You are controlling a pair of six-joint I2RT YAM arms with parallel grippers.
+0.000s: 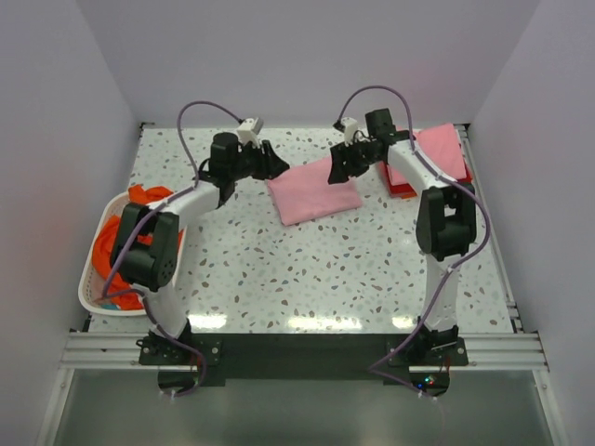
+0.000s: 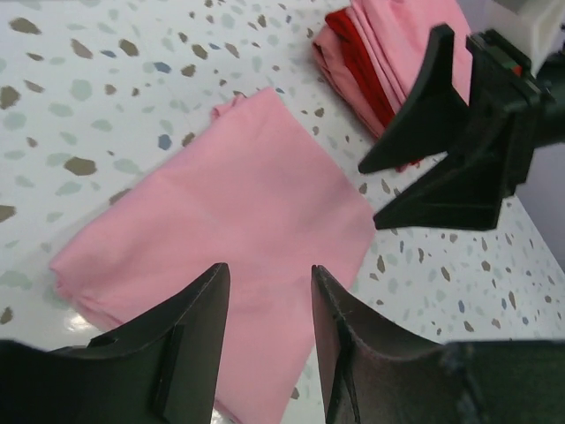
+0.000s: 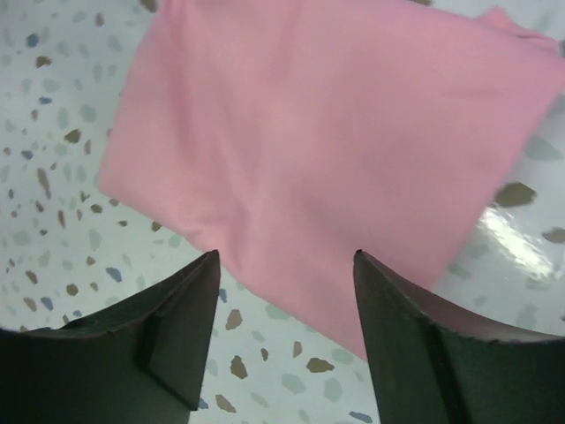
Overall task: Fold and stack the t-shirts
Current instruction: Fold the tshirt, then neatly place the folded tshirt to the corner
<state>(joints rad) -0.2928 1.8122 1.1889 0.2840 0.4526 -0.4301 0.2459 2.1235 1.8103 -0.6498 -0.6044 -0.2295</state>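
A folded light pink t-shirt (image 1: 313, 192) lies flat on the speckled table between my two grippers; it also shows in the left wrist view (image 2: 229, 230) and the right wrist view (image 3: 335, 132). My left gripper (image 1: 277, 164) is open and empty, hovering at the shirt's left end (image 2: 269, 269). My right gripper (image 1: 337, 170) is open and empty above the shirt's right end (image 3: 284, 256). A stack of folded pink and red shirts (image 1: 429, 160) lies at the back right (image 2: 388, 53). Orange shirts (image 1: 121, 237) sit in the basket.
A white slotted laundry basket (image 1: 93, 279) stands at the table's left edge. White walls enclose the back and sides. The arm bases are on the rail at the near edge.
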